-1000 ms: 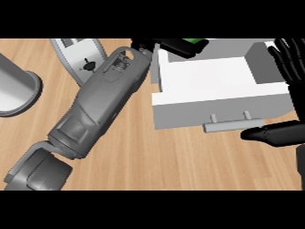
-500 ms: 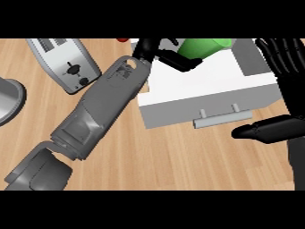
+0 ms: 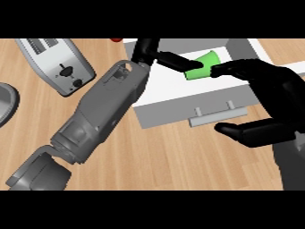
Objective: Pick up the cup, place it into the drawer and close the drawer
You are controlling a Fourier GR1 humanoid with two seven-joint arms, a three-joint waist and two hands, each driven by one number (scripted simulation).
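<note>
Stretching across the wooden surface (image 3: 181, 147) from the lower left, the left forearm is seen ending in the left hand (image 3: 156, 53) above the open white drawer (image 3: 168, 114). The green cup (image 3: 204, 69) is out of this hand's fingers and is seen tilted against the drawer's inside; whether it touches the bottom cannot be told. The right hand (image 3: 283, 96) is placed over the drawer's right front corner, fingers loosely bent and apart from the thumb, nothing clasped, its fingertips just beside the cup. A toaster (image 3: 57, 65) is seen at the upper left.
</note>
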